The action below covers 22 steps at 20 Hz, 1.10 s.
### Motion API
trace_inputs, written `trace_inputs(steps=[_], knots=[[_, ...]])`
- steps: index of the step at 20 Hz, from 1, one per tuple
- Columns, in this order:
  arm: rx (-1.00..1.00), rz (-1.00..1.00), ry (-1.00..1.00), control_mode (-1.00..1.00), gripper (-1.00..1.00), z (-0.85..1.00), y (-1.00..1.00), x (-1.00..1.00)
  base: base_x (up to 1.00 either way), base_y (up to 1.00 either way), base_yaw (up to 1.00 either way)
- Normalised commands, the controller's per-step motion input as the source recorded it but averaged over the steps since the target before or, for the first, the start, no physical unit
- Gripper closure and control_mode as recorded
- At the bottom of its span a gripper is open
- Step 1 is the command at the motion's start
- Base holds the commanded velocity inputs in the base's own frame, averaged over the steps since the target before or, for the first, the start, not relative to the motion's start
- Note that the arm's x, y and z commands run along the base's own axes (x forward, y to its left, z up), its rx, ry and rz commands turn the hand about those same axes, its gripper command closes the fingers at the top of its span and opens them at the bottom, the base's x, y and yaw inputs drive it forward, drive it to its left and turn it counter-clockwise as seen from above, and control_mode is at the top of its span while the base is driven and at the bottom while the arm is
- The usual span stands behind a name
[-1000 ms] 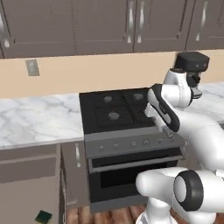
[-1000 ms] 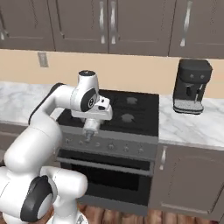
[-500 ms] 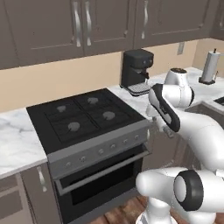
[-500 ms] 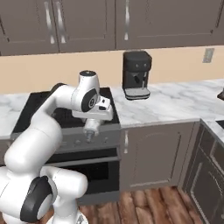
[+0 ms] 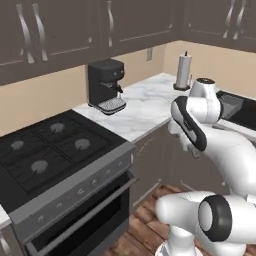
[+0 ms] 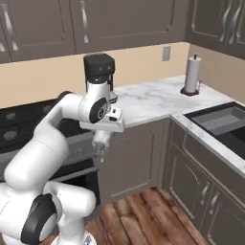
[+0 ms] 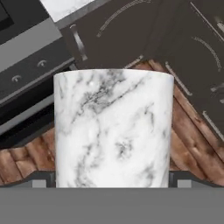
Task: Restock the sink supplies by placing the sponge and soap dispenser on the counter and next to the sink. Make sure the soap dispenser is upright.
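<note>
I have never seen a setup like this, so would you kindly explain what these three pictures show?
This is a rendered kitchen with a white robot arm on a base that can drive. Two pictures come from cameras on that base, behind the arm to its left and to its right. The third comes from a camera on the hand, looking along the gripper.

On the marble counter stand a black coffee machine and a paper-towel roll. The stove is to the left of the counter and the black sink to the right.

Between the fingers sits a pale marbled bottle, apparently gripped. It is probably the soap dispenser, with its grey pump visible below the hand.
</note>
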Motion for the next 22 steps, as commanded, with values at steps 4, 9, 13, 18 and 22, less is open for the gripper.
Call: trace_inputs(steps=[4, 9, 13, 18, 22], knots=[[0.00, 0.00, 0.00, 1.00, 1.00, 0.00, 0.00, 0.00, 0.45, -0.56, -0.37], [0.00, 0.00, 0.00, 1.00, 1.00, 0.00, 0.00, 0.00, 0.51, -0.62, -0.35], [0.00, 0.00, 0.00, 1.00, 1.00, 0.00, 0.00, 0.00, 0.19, -0.67, -0.41], [0.00, 0.00, 0.00, 1.00, 1.00, 0.00, 0.00, 0.00, 0.07, -0.23, -0.52], [0.00, 0.00, 0.00, 1.00, 1.00, 0.00, 0.00, 0.00, 0.18, -0.19, -0.53]])
